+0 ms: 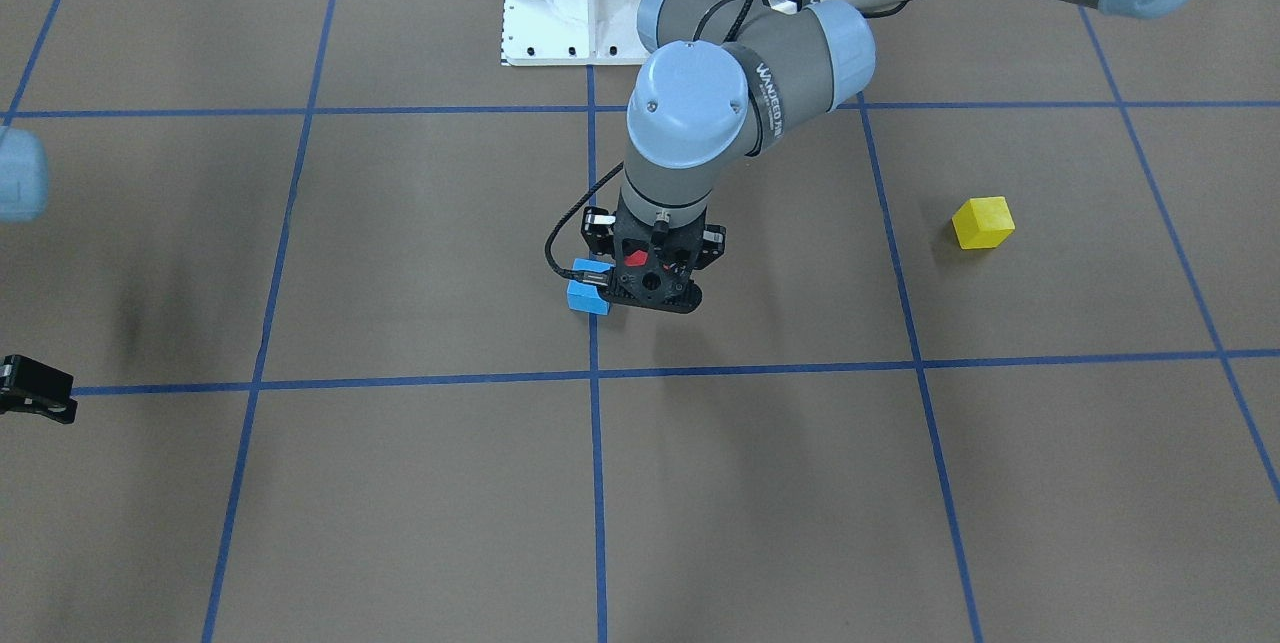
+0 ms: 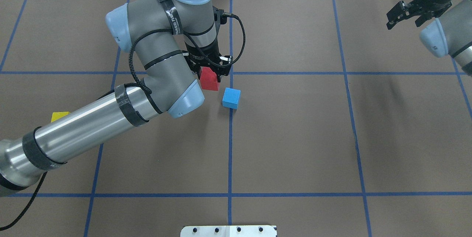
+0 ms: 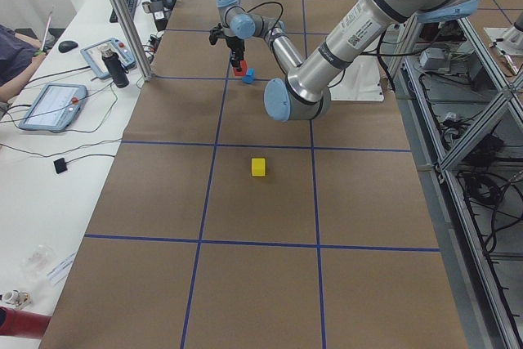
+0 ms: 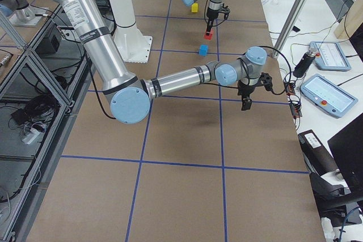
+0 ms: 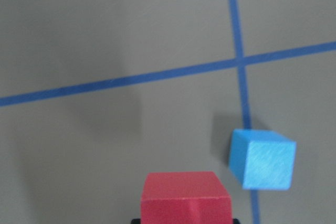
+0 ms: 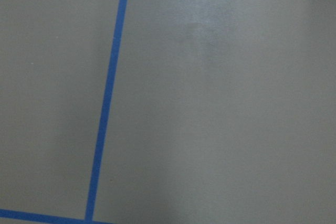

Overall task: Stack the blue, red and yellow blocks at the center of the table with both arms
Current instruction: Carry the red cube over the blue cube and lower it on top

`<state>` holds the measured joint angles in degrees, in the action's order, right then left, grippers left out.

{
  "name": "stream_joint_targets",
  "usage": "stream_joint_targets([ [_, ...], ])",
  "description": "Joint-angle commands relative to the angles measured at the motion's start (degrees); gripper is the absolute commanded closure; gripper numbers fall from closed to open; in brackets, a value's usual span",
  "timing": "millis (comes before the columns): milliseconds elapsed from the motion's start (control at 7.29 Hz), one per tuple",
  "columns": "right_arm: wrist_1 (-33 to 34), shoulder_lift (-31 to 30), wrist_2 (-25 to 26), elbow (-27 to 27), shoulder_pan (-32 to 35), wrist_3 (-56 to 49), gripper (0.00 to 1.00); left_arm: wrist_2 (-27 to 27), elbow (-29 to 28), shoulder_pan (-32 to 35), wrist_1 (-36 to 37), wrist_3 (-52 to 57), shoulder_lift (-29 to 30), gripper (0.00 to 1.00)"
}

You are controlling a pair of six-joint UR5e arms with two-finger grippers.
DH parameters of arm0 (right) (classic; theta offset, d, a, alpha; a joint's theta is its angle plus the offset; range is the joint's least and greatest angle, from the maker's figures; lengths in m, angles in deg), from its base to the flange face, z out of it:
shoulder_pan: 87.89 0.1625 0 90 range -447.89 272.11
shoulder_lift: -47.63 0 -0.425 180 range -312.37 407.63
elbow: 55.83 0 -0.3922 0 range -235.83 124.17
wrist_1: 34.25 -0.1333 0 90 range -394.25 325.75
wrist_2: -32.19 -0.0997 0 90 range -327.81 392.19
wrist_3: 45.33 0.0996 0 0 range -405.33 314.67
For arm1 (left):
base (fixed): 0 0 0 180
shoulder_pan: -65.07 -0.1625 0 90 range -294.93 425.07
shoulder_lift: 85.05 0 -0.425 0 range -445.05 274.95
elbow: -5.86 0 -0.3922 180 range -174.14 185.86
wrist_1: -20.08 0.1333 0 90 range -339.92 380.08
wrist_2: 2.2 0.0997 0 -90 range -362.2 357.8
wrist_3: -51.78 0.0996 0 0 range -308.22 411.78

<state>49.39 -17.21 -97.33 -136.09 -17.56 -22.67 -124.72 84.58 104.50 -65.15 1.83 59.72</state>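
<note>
Because the left gripper (image 2: 210,78) clamps the matte red cube (image 5: 186,200) beside, not over, the matte light-blue cube (image 2: 231,98) at centre, lowering now could knock it askew. The right gripper (image 2: 405,14) hangs spread, empty.

Yellow block (image 2: 59,116) mostly behind left arm (image 2: 88,126)

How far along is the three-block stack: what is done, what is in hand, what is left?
Done: the blue block sits on the table by its centre crossing, as base. In hand: the left hand grips the red block beside it, not yet on top. Left: place red, then add the yellow block, lying apart untouched; the right hand hangs empty.
</note>
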Motion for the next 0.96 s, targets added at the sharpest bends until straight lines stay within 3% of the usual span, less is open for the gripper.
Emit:
stream_joint_targets([
  [0, -0.14, -1.61, -0.64, 0.01, 0.77, -1.30, 0.01, 1.39, -0.84, -1.89, -0.64, -0.14, 0.95, 1.00],
  [824, -0.06, -1.96, -0.73, 0.10, 0.94, -1.13, 0.01, 2.28, -4.88, -3.74, -0.90, -0.14, 4.12, 1.00],
])
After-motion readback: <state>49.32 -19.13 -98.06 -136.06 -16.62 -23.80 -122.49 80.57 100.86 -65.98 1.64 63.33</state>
